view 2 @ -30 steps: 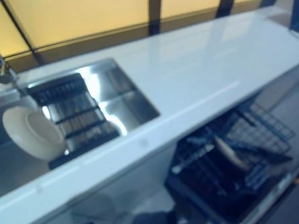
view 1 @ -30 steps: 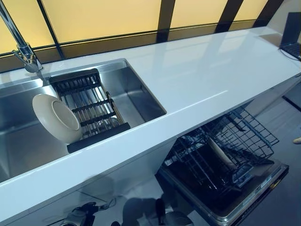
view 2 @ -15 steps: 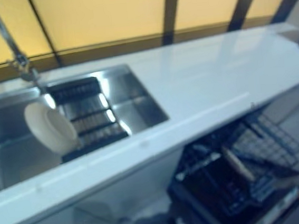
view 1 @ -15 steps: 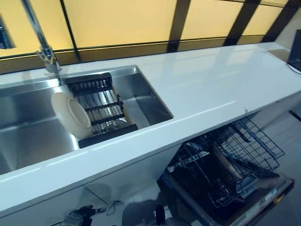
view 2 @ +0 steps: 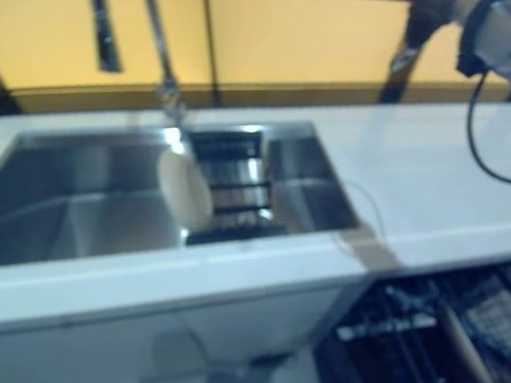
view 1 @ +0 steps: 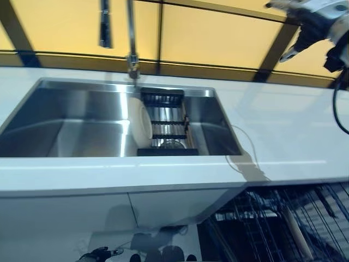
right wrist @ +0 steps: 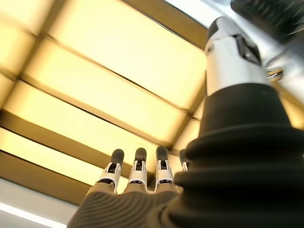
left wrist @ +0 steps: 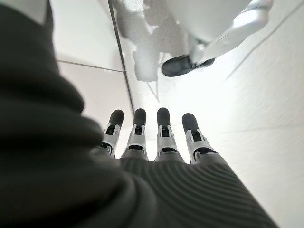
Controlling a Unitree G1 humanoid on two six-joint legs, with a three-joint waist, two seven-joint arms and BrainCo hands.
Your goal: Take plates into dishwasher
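A cream plate stands on edge in the steel sink, leaning on a black drying rack. The open dishwasher's wire rack shows below the counter at the lower right, with another plate's edge standing in it. My right hand is raised high at the upper right, far from the plate; its own wrist view shows its fingers straight and empty. My left hand hangs low over the floor, fingers straight, holding nothing.
A tall faucet rises behind the sink. The white counter runs to the right of the sink, above the dishwasher. Yellow window panels with dark frames stand behind the counter.
The camera has swung left and the whole view has shifted: the sink now sits in the middle. My right hand has come into view at the upper right. The plate stays in the rack.
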